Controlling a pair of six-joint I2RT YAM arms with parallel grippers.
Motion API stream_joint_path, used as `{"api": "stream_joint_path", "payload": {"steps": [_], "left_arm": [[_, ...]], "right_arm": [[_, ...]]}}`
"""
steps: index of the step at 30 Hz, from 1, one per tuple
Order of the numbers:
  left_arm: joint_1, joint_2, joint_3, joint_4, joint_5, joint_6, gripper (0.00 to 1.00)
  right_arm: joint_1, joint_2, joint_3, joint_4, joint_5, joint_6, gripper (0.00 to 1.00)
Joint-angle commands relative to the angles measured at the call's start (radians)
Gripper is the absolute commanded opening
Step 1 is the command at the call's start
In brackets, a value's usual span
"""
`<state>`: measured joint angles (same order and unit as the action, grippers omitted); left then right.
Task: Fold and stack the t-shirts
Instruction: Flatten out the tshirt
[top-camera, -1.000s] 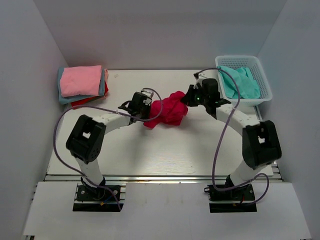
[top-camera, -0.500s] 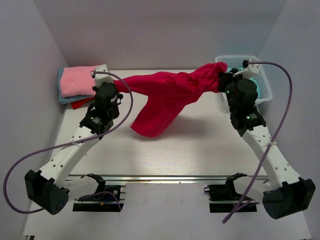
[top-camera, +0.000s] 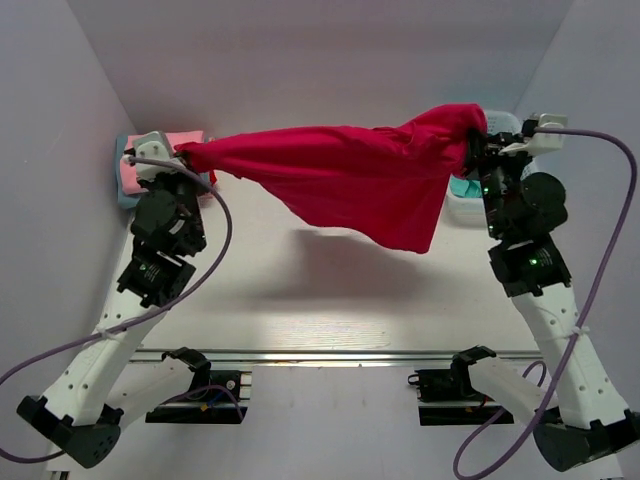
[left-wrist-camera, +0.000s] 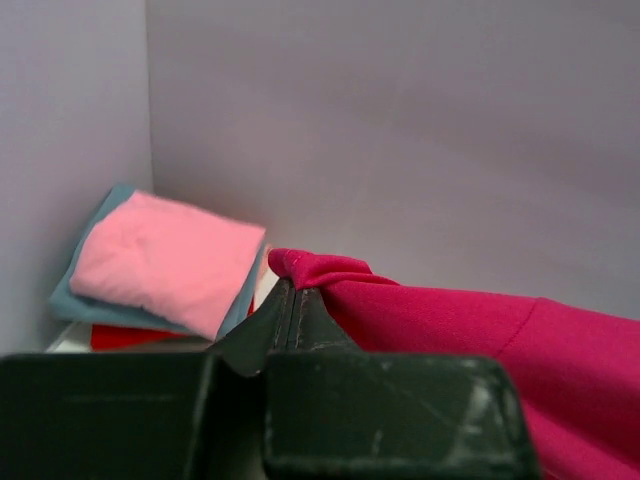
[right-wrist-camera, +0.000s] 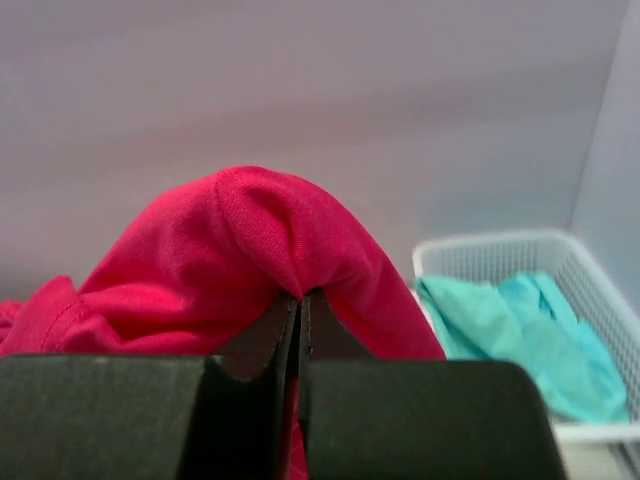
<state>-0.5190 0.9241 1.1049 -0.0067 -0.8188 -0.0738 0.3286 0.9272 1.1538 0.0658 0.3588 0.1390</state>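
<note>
Crimson t-shirt (top-camera: 350, 175) higher and wider, ends pinched in left fingers (left-wrist-camera: 270, 325), right fingers (right-wrist-camera: 262, 338).

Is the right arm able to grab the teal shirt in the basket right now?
Probably not yet. The right tool is shut on the crimson shirt, stretched across to the left tool. The teal shirt lies nearby in the basket, uncovered.

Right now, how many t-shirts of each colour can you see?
crimson-magenta t-shirt: 1
light pink t-shirt: 1
grey-blue t-shirt: 1
red t-shirt: 1
teal t-shirt: 1 (a bunched heap, so there may be more)
Total: 5
</note>
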Motion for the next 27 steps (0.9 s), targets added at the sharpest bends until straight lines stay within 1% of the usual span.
{"api": "stream_joint_path", "payload": {"steps": [1, 3, 5, 8, 12, 14, 15, 17, 18, 20, 22, 23, 24, 25, 26, 27], "left_arm": [[0.027, -0.089, 0.09, 0.037, 0.01, 0.072, 0.0], [0.027, -0.12, 0.108, 0.037, 0.044, 0.081, 0.0], [0.027, -0.168, 0.137, 0.028, 0.092, 0.081, 0.0], [0.027, -0.232, 0.161, 0.019, 0.142, 0.081, 0.0], [0.027, -0.265, 0.181, -0.012, 0.191, 0.081, 0.0], [0.027, -0.265, 0.181, -0.022, 0.202, 0.081, 0.0], [0.027, -0.242, 0.181, -0.022, 0.233, 0.081, 0.0], [0.027, -0.199, 0.156, -0.022, 0.224, 0.063, 0.0], [0.027, -0.126, 0.147, -0.022, 0.205, 0.063, 0.0], [0.027, -0.024, 0.147, -0.032, 0.138, 0.016, 0.0], [0.036, 0.095, 0.147, -0.079, 0.083, -0.047, 0.0], [0.045, 0.228, 0.138, -0.09, 0.069, -0.066, 0.0], [0.054, 0.301, 0.138, -0.09, 0.043, -0.114, 0.0], [0.063, 0.377, 0.15, -0.151, 0.021, -0.156, 0.0], [0.092, 0.454, 0.183, -0.174, 0.055, -0.179, 0.01], [0.106, 0.598, 0.209, -0.208, 0.07, -0.213, 0.04]], "right_arm": [[-0.026, -0.071, 0.124, 0.029, -0.023, -0.107, 0.0], [-0.026, -0.093, 0.185, 0.0, -0.102, -0.125, 0.0], [-0.026, -0.106, 0.237, -0.038, -0.135, -0.128, 0.0], [-0.025, -0.149, 0.257, -0.061, -0.201, -0.134, 0.0], [-0.026, -0.208, 0.23, -0.055, -0.198, -0.134, 0.0], [-0.025, -0.208, 0.204, -0.026, -0.149, -0.131, 0.0], [-0.026, -0.196, 0.195, -0.009, -0.136, -0.127, 0.0], [-0.026, -0.159, 0.164, -0.001, -0.1, -0.113, 0.0], [-0.025, -0.122, 0.146, -0.001, -0.096, -0.102, 0.0], [-0.028, -0.05, 0.12, -0.001, -0.075, -0.038, 0.0], [-0.03, 0.059, 0.051, -0.003, -0.058, 0.035, 0.0], [-0.031, 0.09, 0.032, -0.006, -0.041, 0.053, 0.0], [-0.033, 0.163, -0.014, -0.004, -0.035, 0.074, 0.0], [-0.039, 0.25, -0.02, -0.006, -0.038, 0.092, 0.0], [-0.042, 0.298, -0.022, -0.004, -0.088, 0.111, 0.0], [-0.049, 0.405, 0.0, -0.015, -0.089, 0.12, 0.0]]}}
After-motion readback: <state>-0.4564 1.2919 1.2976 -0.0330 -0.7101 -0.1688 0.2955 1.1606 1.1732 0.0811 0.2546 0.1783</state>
